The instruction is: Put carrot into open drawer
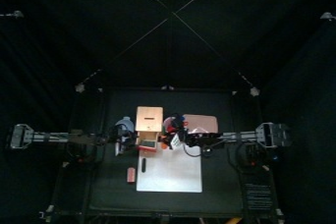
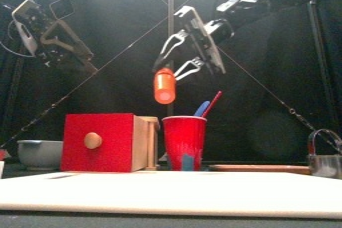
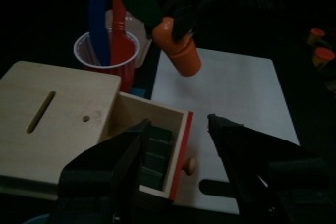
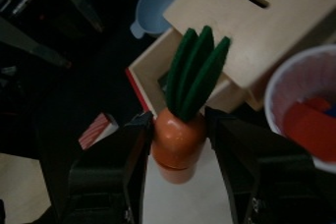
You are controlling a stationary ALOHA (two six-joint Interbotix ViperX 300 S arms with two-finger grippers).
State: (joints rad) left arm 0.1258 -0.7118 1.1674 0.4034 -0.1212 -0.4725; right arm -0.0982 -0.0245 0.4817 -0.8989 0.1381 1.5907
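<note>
My right gripper clamps the carrot and holds it in the air above the table, at about four o'clock from the wooden box. My left gripper hangs wide and empty over the part-open drawer. This looks like the carry; next I must lower the carrot over the drawer's tray and let go.

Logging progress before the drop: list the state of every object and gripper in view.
carrot: held off the table, not yet in the drawer.
right gripper: shut on the carrot.
left gripper: open, empty.
drawer: pulled open.
cup: upright, holding utensils.
</note>
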